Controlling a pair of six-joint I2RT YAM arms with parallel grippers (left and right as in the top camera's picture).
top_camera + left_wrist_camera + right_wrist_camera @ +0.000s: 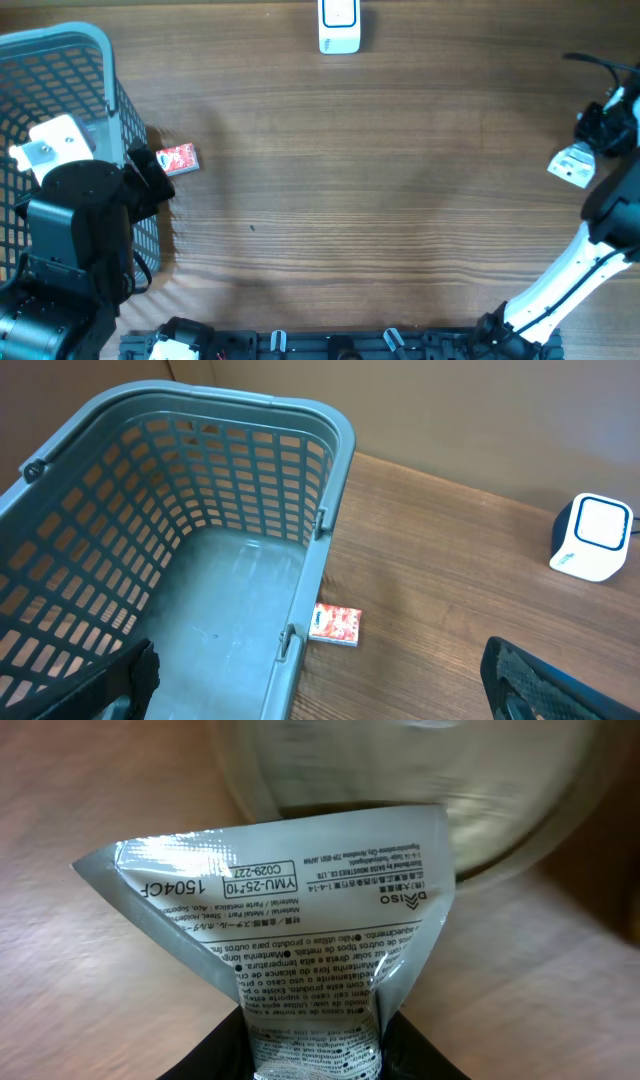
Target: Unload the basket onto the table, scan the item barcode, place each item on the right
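Closest of all is the silver packet (300, 920). The right fingers (220, 1065) are closed on its bottom end, and the rest of it sticks up loose. From above, the packet is at the far right of the frame. The white scanner (339, 27) sits at the top middle of the desk (380, 200), well apart from it.

Things could go wrong from here. The packet looks thin and floppy, and only one end is held. It might bend or flop over on the way, or it might slip out if the arm moves fast. I can see lots of small print on the side that shows, but no barcode. If the barcode is on the other side, or hidden under the fingers, the scanner will not read it unless the packet is turned. A crinkle or a shiny spot could spoil the scan too.

The left fingers (545, 680) are wide open and hold nothing. They hang over the basket (100, 45) at the left. A small red packet (178, 159) lies on the desk just beside the basket.
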